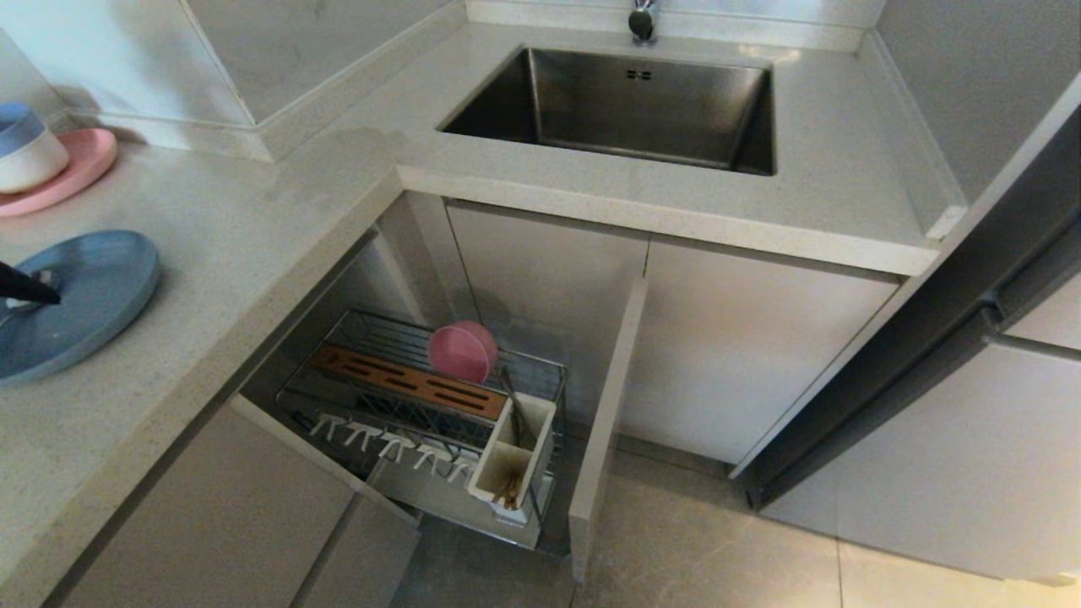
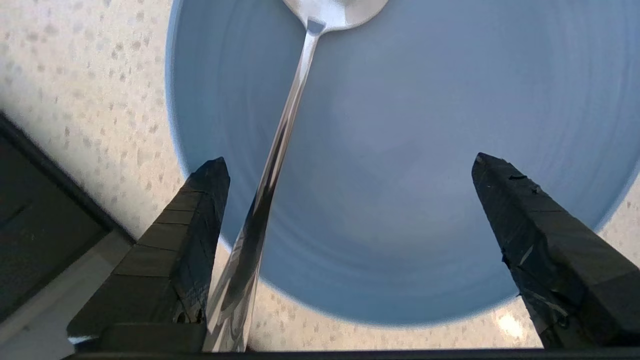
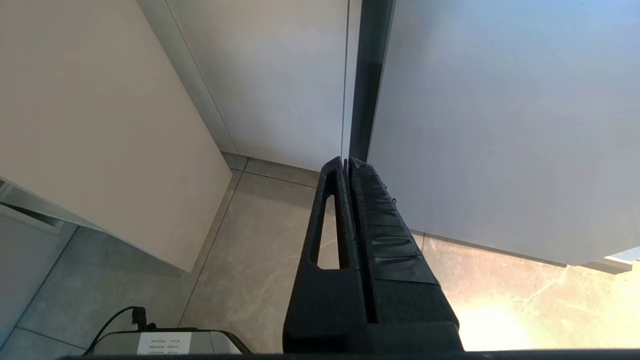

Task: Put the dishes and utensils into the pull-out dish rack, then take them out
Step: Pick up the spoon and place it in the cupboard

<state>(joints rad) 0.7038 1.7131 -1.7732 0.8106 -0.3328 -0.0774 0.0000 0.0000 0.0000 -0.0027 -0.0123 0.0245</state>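
1. Fingers (image 2: 200,235) of the left gripper (image 2: 350,165) stand wide apart over the blue plate (image 2: 400,150) on the speckled table (image 1: 253,245); spoon (image 2: 280,150) lies on it.
2. Right gripper (image 3: 350,165): fingers together, near floor tiles (image 3: 240,280).
3. Pull-out dish rack (image 1: 422,405) holds pink bowl (image 1: 462,352) and chopsticks (image 1: 507,490).

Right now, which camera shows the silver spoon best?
The left wrist view: the spoon runs across the blue plate, its handle between the open left pincer. The head view catches only a glimpse of its bowl. The right wrist view shows none.
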